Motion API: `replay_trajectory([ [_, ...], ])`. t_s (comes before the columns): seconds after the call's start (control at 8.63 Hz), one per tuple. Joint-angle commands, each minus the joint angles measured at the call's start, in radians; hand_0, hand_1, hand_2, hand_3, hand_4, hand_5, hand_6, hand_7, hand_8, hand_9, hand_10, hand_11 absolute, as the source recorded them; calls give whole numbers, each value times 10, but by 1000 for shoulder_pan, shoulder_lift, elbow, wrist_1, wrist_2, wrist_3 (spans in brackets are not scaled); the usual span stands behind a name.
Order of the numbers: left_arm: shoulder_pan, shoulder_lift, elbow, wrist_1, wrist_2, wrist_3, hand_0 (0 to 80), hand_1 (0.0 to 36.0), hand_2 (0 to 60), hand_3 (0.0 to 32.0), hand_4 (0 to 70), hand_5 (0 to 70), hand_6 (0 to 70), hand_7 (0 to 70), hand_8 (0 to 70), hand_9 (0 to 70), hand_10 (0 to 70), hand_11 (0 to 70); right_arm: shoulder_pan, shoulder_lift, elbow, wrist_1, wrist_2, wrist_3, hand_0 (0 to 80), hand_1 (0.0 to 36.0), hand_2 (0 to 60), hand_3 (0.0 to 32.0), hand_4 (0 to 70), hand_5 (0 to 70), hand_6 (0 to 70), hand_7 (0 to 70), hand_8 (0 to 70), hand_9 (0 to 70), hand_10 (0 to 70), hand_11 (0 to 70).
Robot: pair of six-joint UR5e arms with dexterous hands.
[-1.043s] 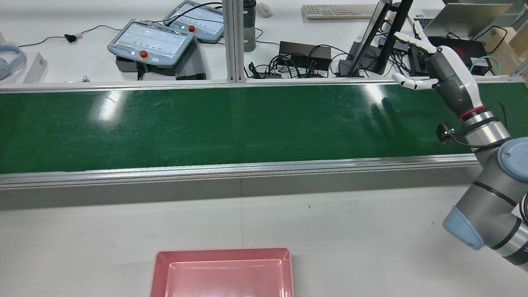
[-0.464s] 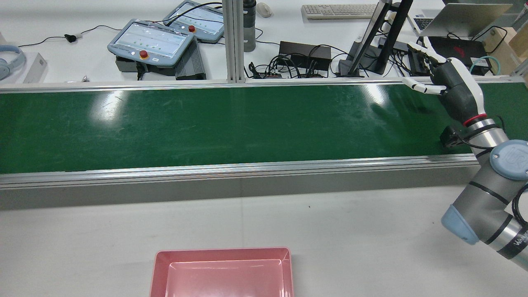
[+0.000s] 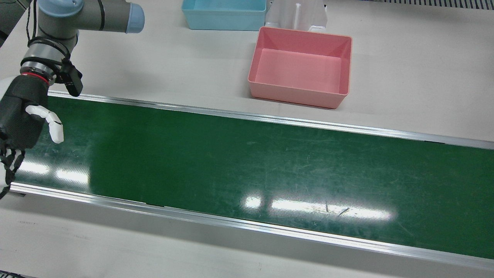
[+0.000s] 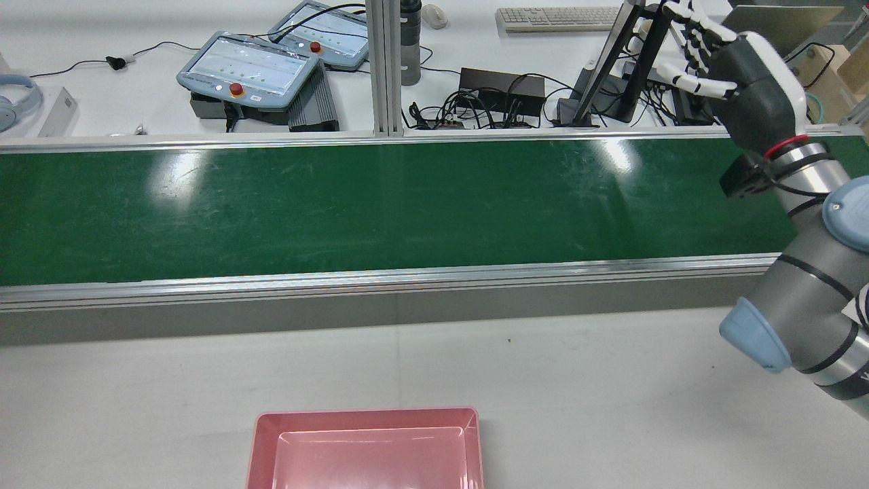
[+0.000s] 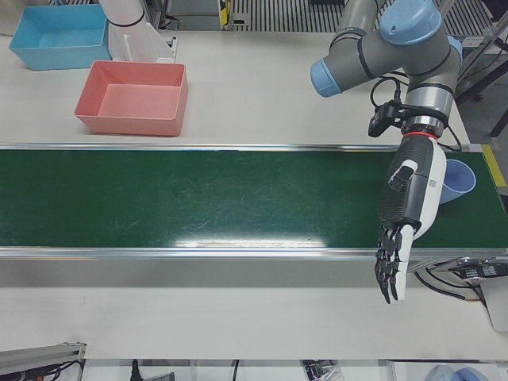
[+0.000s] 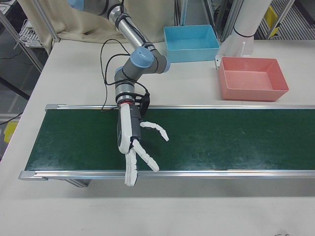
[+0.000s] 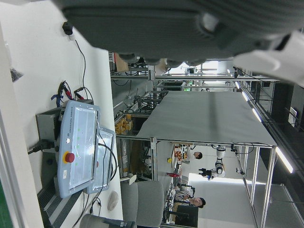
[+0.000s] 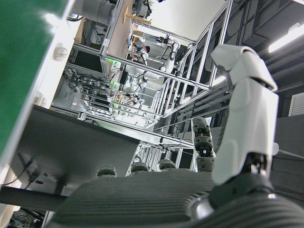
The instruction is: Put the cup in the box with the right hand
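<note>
A blue cup [image 5: 460, 178] sits at the right end of the green belt [image 5: 198, 210] in the left-front view, partly hidden behind my left hand [image 5: 409, 202]. That hand is open and hangs over the belt, fingers pointing at its near edge. My right hand [image 6: 134, 140] is open with fingers spread, held above the other end of the belt, far from the cup. The right hand [image 4: 747, 75] also shows in the rear view and, as the right hand [image 3: 21, 121], at the front view's left edge. The empty pink box [image 3: 297, 96] stands on the table beside the belt.
A blue box [image 3: 224, 22] and a white pedestal [image 3: 297, 15] stand behind the pink box [image 6: 248, 92]. Beyond the belt's far rail [image 4: 339, 139] in the rear view lie teach pendants [image 4: 248, 68], cables and a keyboard. People show far off in the left hand view.
In the rear view my right hand first shifted right and lower over the belt's far edge, then lifted higher. Its fingers stayed spread and empty.
</note>
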Motion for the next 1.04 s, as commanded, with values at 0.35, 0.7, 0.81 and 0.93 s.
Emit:
replay_trajectory([
  [0.35, 0, 0, 1, -1, 0, 0, 0, 0, 0, 0, 0, 0, 0, 0, 0, 0, 0, 0, 32, 136, -170, 61, 56, -149, 508, 277, 329, 0, 0, 64, 31, 44, 0, 5, 0, 12],
  [0.7, 0, 0, 1, -2, 0, 0, 0, 0, 0, 0, 0, 0, 0, 0, 0, 0, 0, 0, -22, 58, -171, 102, 3, -122, 499, 264, 308, 0, 0, 61, 25, 15, 0, 5, 0, 7],
  [0.81, 0, 0, 1, -2, 0, 0, 0, 0, 0, 0, 0, 0, 0, 0, 0, 0, 0, 0, -3, 53, -150, 98, -30, -118, 502, 264, 299, 0, 0, 62, 23, 10, 0, 3, 0, 2],
  [0.93, 0, 2, 1, -2, 0, 0, 0, 0, 0, 0, 0, 0, 0, 0, 0, 0, 0, 0, -4, 58, -151, 93, -25, -121, 509, 275, 302, 0, 0, 63, 20, 0, 0, 0, 0, 0],
])
